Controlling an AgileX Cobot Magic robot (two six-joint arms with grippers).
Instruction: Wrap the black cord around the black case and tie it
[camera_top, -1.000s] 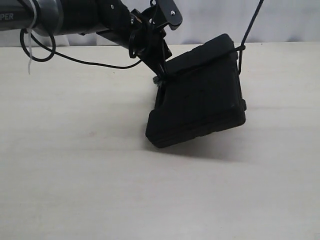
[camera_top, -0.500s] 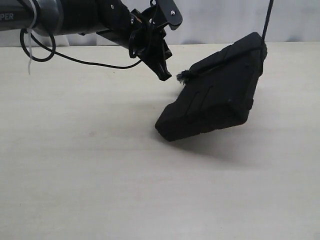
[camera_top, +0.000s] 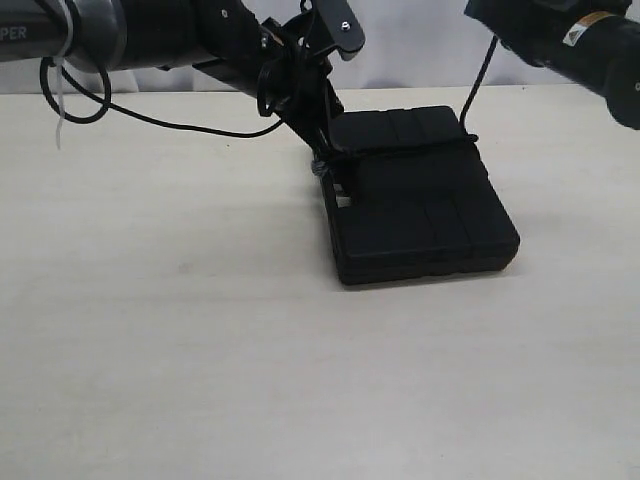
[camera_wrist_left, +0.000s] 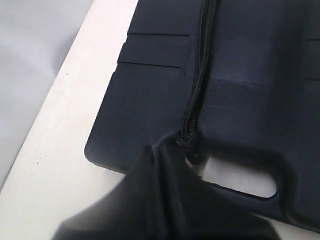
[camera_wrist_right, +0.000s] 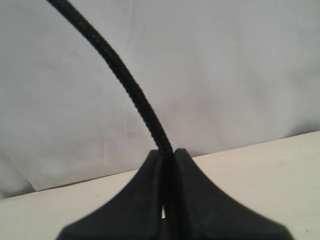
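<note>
The black case (camera_top: 425, 205) lies flat on the table, with its handle slot (camera_wrist_left: 240, 177) toward my left gripper. The black cord (camera_top: 400, 150) crosses its far half. From the case's right edge it climbs to my right gripper (camera_top: 495, 30), which is shut on it. In the right wrist view the braided cord (camera_wrist_right: 127, 82) comes out from between the closed right gripper (camera_wrist_right: 169, 152). My left gripper (camera_top: 322, 162) is shut, its tips at the case's left edge. The cord (camera_wrist_left: 200, 75) ends in a knot right at the left gripper (camera_wrist_left: 162, 152); a hold does not show.
The pale table (camera_top: 200, 330) stretches wide in front of and to the left of the case. A thin black cable (camera_top: 75, 95) hangs in a loop from the left arm above the table's far left. A white backdrop closes off the far edge.
The case hung tilted from the cord and swung right, away from the left gripper. Now it lies flat beside the left gripper again. The right arm has come into the exterior view.
</note>
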